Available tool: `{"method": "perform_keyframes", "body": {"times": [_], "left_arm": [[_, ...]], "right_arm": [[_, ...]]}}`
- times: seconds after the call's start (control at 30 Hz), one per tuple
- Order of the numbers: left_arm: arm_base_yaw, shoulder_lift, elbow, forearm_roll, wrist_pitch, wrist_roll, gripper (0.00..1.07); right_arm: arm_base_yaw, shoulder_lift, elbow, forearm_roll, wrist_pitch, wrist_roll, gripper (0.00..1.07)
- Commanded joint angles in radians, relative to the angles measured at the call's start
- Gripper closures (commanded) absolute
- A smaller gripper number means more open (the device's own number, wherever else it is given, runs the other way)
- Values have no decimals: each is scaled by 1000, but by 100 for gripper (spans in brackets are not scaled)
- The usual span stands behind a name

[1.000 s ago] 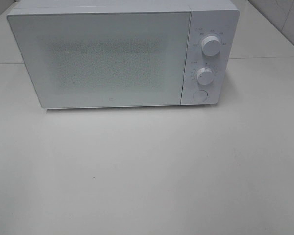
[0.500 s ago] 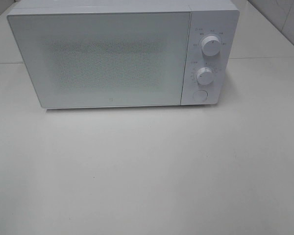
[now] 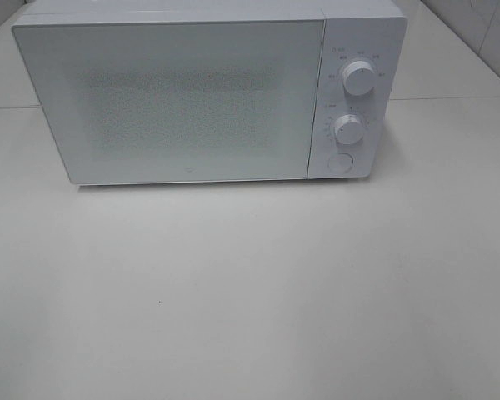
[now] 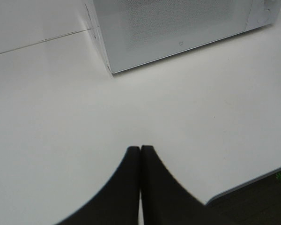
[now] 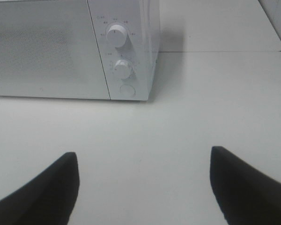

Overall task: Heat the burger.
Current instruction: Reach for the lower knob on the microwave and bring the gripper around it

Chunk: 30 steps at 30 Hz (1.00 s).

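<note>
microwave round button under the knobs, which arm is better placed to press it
Probably right: the right gripper, open, faces the round button on the control panel; the left gripper, shut, faces the microwave's opposite front corner.

Mock kitchen, lab-like: white microwave (image 3: pixel 192 100) with two dials (image 3: pixel 357 79) on bare white table (image 3: pixel 250 292); pale tiled wall (image 3: pixel 483 29) behind microwave, right side.

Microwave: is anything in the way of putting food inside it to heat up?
Yes. The microwave has its door shut across the front, so nothing can go in until the door is opened. The burger shows in no view, so I cannot tell what lies around it.
</note>
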Motion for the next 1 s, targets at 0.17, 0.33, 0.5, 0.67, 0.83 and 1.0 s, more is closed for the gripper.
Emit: {"method": "perform_keyframes", "body": {"times": [0.17, 0.33, 0.5, 0.67, 0.83, 1.0], "left_arm": [[1, -9, 3, -5, -18, -2, 106], [1, -9, 3, -5, -18, -2, 106], [1, -9, 3, -5, -18, -2, 106], [1, -9, 3, -5, -18, -2, 106], [1, -9, 3, -5, -18, -2, 106], [1, -9, 3, -5, -18, -2, 106]], "right_arm": [[-5, 231, -8, -1, -286, 2, 34], [-5, 326, -8, -1, -368, 2, 34], [-5, 523, -8, 4, -528, 8, 34], [-5, 672, -8, 4, -660, 3, 34], [-5, 783, -8, 4, -783, 3, 34], [-5, 927, -8, 3, -924, 3, 34]]}}
